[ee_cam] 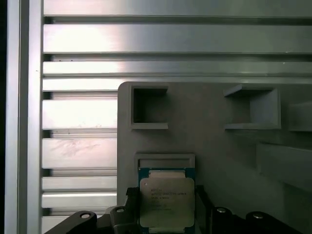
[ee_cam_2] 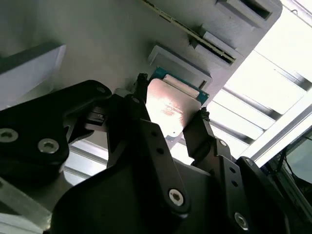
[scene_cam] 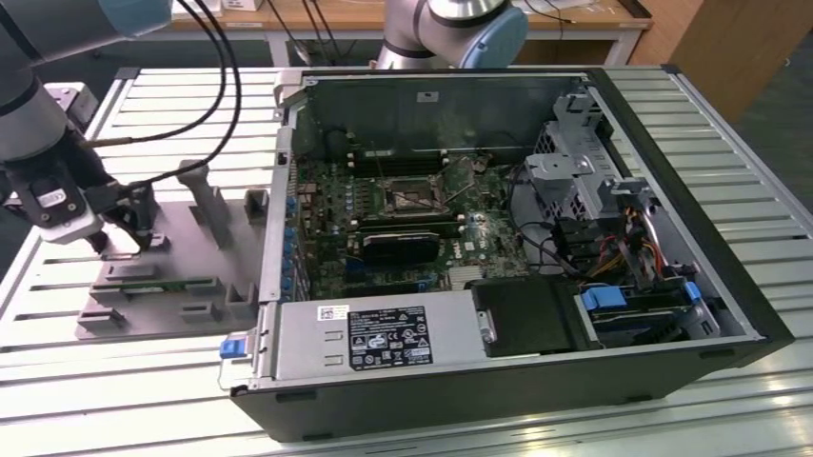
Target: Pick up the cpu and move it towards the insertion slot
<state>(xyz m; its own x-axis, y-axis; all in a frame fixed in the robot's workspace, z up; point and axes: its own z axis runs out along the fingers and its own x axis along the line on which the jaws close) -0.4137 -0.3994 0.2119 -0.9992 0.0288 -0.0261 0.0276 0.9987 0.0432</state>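
Exterior view overlooks the table point(scene_cam: 749, 143); both wrist views hug the cpu point(ee_cam: 166, 202) point(ee_cam_2: 170, 109).

In the first wrist view the picture's bottom edge cuts off the near side of the cpu point(ee_cam: 166, 202) (its printed marks are too small to read), and in the second wrist view the fingers point(ee_cam_2: 146, 134) cover its lower corners. In the exterior view the gripper point(scene_cam: 125, 244) partly hides the cpu, the arm point(scene_cam: 32, 105) runs off the top-left edge, and the insertion slot point(scene_cam: 409, 194) is too small to make out its lever.
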